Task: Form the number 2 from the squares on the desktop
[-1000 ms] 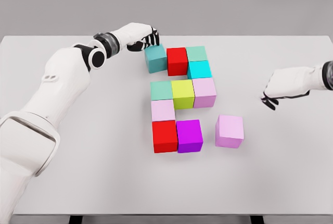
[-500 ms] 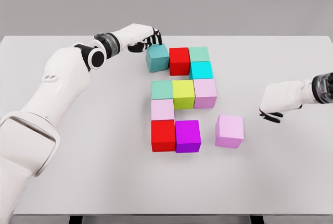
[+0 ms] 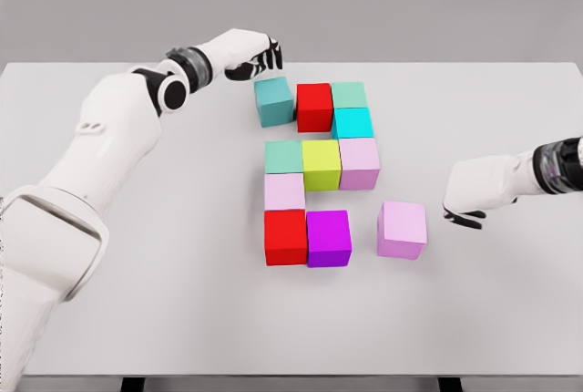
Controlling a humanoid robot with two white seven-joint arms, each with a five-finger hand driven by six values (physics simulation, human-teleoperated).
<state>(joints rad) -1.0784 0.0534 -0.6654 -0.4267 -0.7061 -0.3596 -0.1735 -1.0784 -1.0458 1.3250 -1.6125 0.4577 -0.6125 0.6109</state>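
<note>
Left arm (image 3: 100, 150) enters from the lower left, its shoulder and torso end cut off by the frame edge. Left hand (image 3: 250, 53) sits in the upper centre-left of the frame, fingers loosely curled w/ dark pads showing, holding nothing; it's just above and left of the teal block (image 3: 273, 101), apart from it (fingertips partly hidden behind the palm, so hard to read finely).

Blocks, centre of frame, on the white table (image 3: 137, 319): teal block slightly skewed, just beside the red block (image 3: 314, 106) at top row, then a pale green block (image 3: 348, 94) and a cyan block (image 3: 352, 122) below it. Middle row: mint block (image 3: 283, 156), yellow-green block (image 3: 321, 164), pink block (image 3: 359, 162), all touching. Below the mint one is a pale pink block (image 3: 284, 191), then bottom row w/ a second red block (image 3: 286, 236) and a purple block (image 3: 329, 237).

Right of that, apart from the group, a lone lilac block (image 3: 403, 229) in the lower centre-right.

Right hand (image 3: 478, 191) at mid-right, near the lilac block but not touching it; back of hand faces the camera, fingers curled under (mostly hidden), nothing held. Its forearm (image 3: 557, 166) is cut off by the right edge.
</note>
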